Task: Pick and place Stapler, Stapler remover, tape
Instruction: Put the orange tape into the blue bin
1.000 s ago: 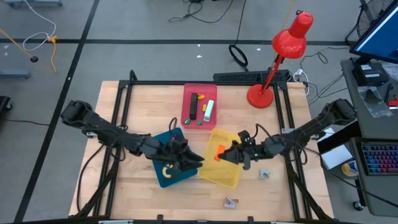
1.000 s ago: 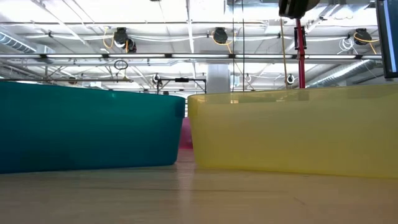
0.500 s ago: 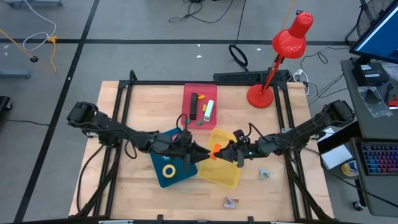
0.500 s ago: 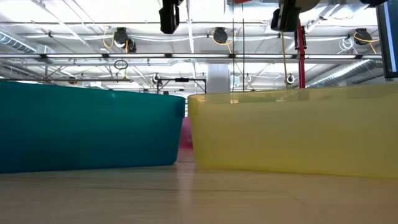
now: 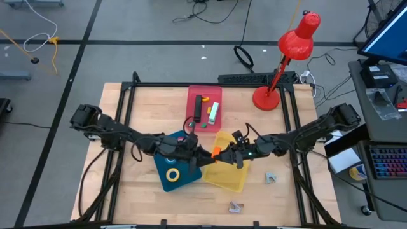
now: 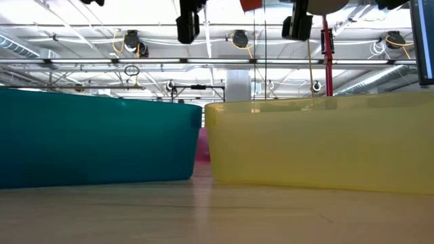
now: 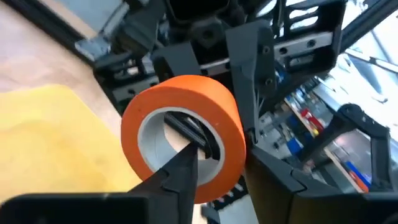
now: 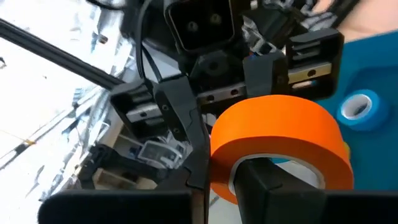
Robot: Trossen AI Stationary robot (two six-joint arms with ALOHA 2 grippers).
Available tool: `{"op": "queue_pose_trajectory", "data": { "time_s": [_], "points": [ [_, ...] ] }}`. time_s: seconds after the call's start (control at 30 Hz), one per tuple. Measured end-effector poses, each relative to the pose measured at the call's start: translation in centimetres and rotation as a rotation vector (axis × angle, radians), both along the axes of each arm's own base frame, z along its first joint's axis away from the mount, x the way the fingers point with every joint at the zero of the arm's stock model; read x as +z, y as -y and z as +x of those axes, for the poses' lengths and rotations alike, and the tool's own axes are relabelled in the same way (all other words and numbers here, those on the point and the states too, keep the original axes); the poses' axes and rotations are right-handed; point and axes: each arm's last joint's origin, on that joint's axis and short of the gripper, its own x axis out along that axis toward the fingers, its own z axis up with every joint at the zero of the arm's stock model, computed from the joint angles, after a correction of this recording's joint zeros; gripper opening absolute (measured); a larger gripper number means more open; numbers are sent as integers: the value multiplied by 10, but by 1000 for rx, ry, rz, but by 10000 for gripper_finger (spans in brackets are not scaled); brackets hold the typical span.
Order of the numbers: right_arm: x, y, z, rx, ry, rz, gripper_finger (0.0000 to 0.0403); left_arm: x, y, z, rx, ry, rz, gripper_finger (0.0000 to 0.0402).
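Carried sideways since a second ago: orange ring-shaped tape roll (image 5: 216, 151), then above the middle of the translucent yellow plastic tray (image 5: 233, 180), now above that tray's edge facing the teal plastic tray (image 5: 164, 184). Brought there by the right gripper (image 5: 224, 154), clamped shut on the roll's wall with one finger inside the core. Met there by the left gripper (image 5: 202, 155), a second ago over the teal tray beside the yellow tray, now lowered to the same gap between the two trays, right up against the roll from the opposite side; impossible to tell whether closed on it or merely around it. Seen from table height, no gripper a second ago above the teal tray, now both hanging high above the yellow tray's near corner with a sliver of orange between them. Lying in the teal tray: a yellow tape ring (image 5: 172, 173) and a blue tape ring (image 8: 357, 106). Showing in the yellow tray: only bare floor. Resting in the pink-red rectangular tray (image 5: 191, 95), just beyond the yellow tray: a black stapler (image 5: 198, 109) and a white-and-green block (image 5: 213, 112), as before. Unmoved on the wooden table (image 5: 114, 191), on the yellow tray's far side from the teal tray: two small grey metal pieces (image 5: 271, 177) (image 5: 236, 206).
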Motion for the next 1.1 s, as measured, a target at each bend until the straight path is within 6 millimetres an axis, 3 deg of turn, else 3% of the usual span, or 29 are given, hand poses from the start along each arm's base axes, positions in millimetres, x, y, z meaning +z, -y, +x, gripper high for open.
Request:
{"op": "queue_pose_trajectory", "data": {
  "time_s": [0.17, 0.53, 0.67, 0.8, 0.9, 1.1],
  "points": [
    [-4, 0, 1, 15, -25, -49, 54, -4, -3, 0, -74, -40, 8, 46],
    [-4, -10, -2, 283, -67, 56, 136, -10, -4, -15, -272, -298, 26, 41],
    [1, -19, -8, 445, -44, 100, 143, -28, 4, -22, -392, -432, -33, 35],
    [-13, -23, -11, 416, -137, 112, 144, -23, 9, -26, -361, -469, -59, 35],
    [-12, -33, -16, 477, -129, 130, 140, -37, 13, -37, -329, -621, -56, 35],
    [-19, -46, -24, 504, -161, 127, 135, -41, 11, -45, -146, -725, -1, 35]
  ]
}}
